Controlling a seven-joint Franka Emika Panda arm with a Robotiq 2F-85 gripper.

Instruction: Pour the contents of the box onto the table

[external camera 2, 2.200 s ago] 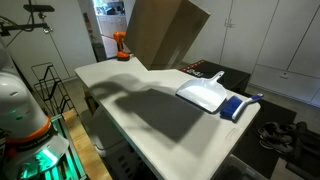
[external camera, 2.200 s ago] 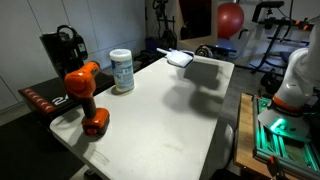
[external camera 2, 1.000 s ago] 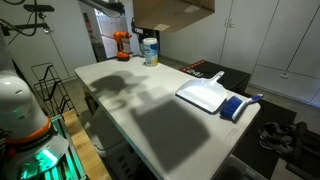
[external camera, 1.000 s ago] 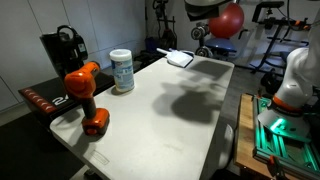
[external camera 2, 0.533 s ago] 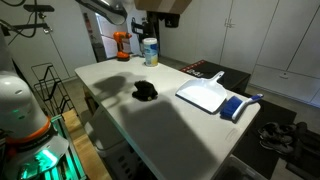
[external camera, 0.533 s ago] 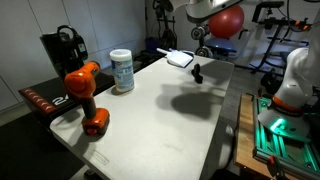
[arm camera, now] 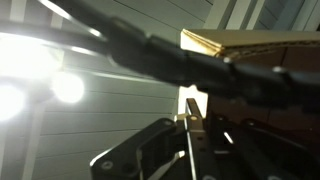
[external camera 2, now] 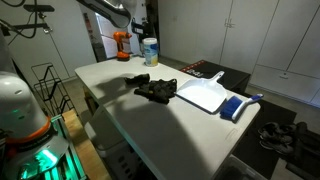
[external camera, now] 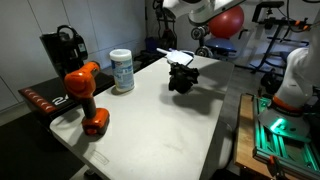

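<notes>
The cardboard box [arm camera: 250,42] shows only in the wrist view, as a tan edge against the ceiling; it is out of frame in both exterior views. My gripper [arm camera: 190,122] appears shut on a thin wall of the box. Only the arm [external camera: 195,10] shows high above the white table [external camera: 150,125]. A heap of black objects [external camera: 182,77] lies on the table under it, also in an exterior view [external camera 2: 156,89], beside the white dustpan.
An orange drill [external camera: 83,95] and a white canister [external camera: 122,70] stand near one table edge. A white dustpan [external camera 2: 203,96] with a blue brush [external camera 2: 236,107] lies by the black heap. A black machine [external camera: 62,48] stands beside the table.
The box has gone up out of both exterior views. One small black object lay on the table half a second ago; now a larger black heap lies there.
</notes>
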